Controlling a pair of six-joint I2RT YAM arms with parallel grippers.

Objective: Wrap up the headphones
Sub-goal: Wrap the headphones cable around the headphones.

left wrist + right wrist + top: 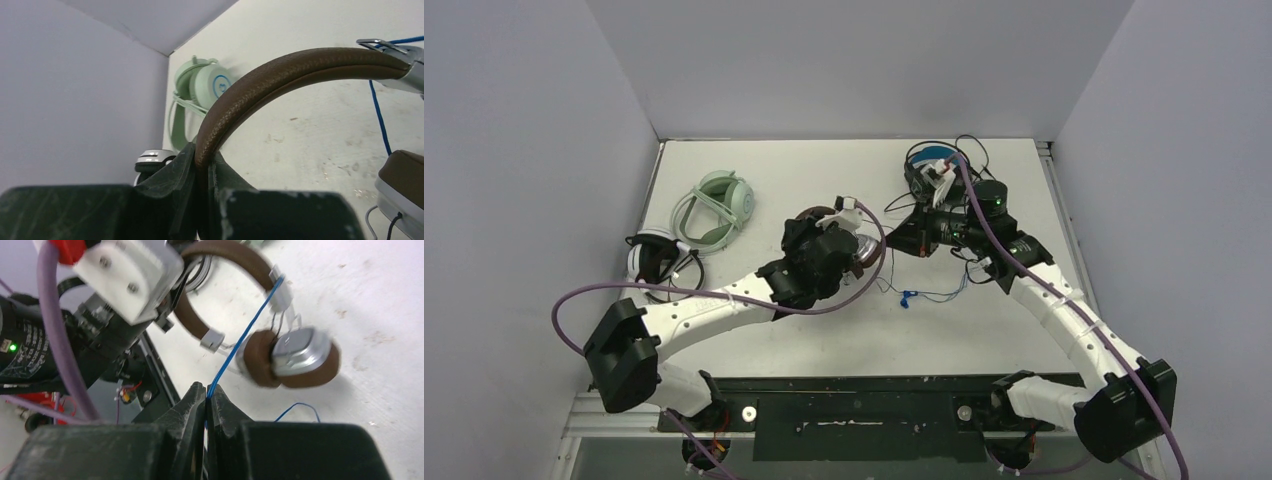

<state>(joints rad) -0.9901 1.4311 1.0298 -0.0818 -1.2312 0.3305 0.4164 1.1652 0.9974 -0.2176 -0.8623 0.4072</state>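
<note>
The left gripper [202,159] is clenched on the headband of the brown headphones [280,70], at the middle of the surface [754,165]. The right gripper [206,396] pinches their blue cord [240,342] near one earcup.

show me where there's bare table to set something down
Bare table runs along the back edge between the mint green headset and the black headset. Another free patch lies between the blue cord and the black base rail. Crowded: by the white headset at left, and mid-table, where the left gripper clamps the brown headset and the right gripper pinches the cord.
</note>
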